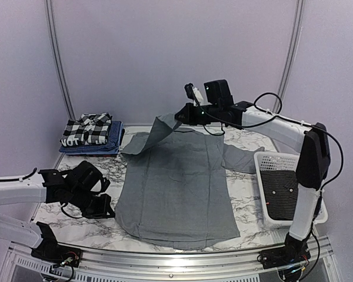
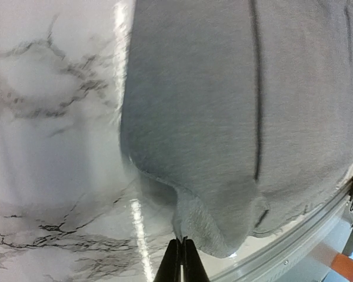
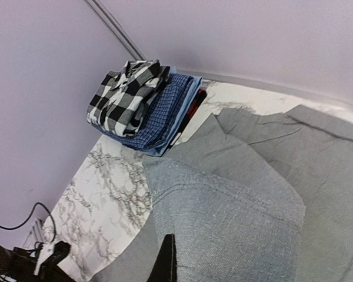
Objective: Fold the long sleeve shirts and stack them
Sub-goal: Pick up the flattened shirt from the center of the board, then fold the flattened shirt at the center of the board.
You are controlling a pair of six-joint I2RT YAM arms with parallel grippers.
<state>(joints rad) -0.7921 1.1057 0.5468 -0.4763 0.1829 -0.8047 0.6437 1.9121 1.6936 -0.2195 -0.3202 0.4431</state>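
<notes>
grey shirt [image 1: 176, 188]: spread flat mid-tabletop [image 1: 247, 205], left sleeve raised
left claw [image 1: 106, 205]: jaws closed, pinching the near-left hem corner
right claw [image 1: 179, 116]: jaws closed on the raised left sleeve
far left: checked shirt [image 1: 87, 129] folded on blue shirt [image 1: 103, 145]

matt grey cloth shirt [image 1: 176, 188], glossy marble table [image 1: 247, 202]

Plain grey shirt [image 1: 176, 188] spread flat across the marble table [image 1: 247, 205], its left sleeve lifted off the surface; black-and-white checked shirt [image 1: 87, 129] folded atop a folded blue shirt [image 1: 100, 145] at the far-left corner.
</notes>
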